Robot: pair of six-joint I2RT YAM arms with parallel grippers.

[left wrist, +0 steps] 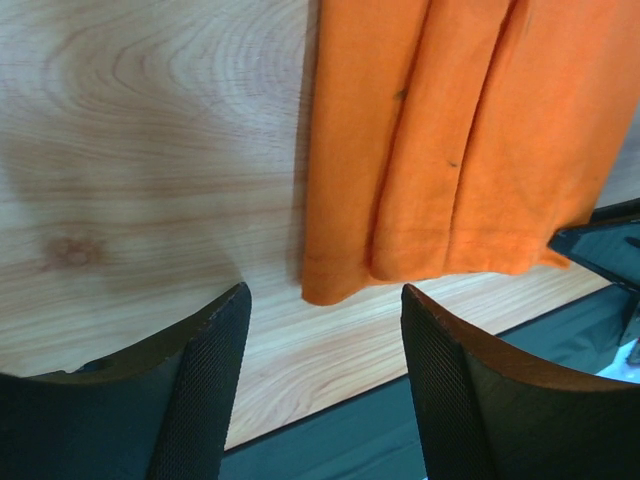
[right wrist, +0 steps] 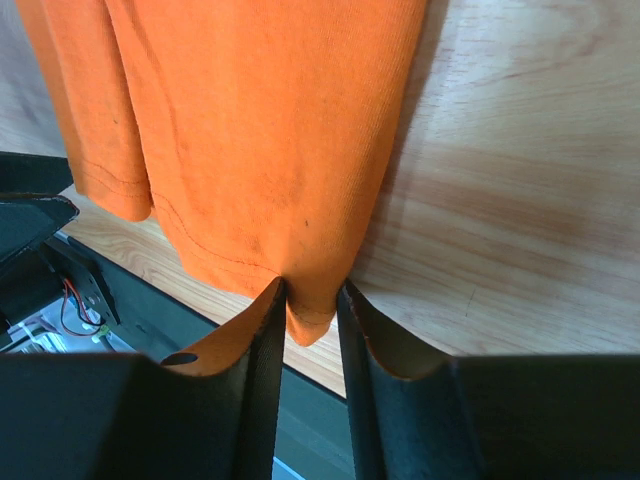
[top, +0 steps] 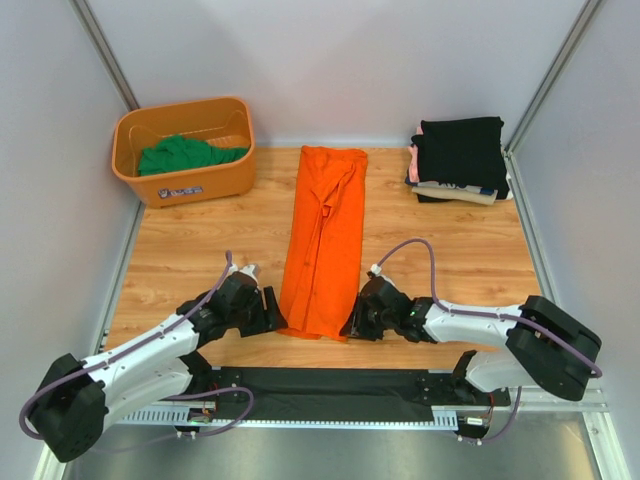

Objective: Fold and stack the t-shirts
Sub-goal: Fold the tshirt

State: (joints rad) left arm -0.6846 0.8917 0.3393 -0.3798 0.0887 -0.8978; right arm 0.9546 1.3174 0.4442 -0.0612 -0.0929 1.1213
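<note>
Top view: the orange t-shirt [top: 325, 240] lies mid-frame, a long strip. Left wrist view: the left gripper [left wrist: 325, 292] gapes wide, shirt corner just above it. Right wrist view: the right gripper [right wrist: 312, 290] pinches the hem, bottom centre.

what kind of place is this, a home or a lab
Probably a robot lab test cell, not a home: bare grey panel walls enclose a wooden table, with a left arm and right arm bolted at its near edge.
</note>
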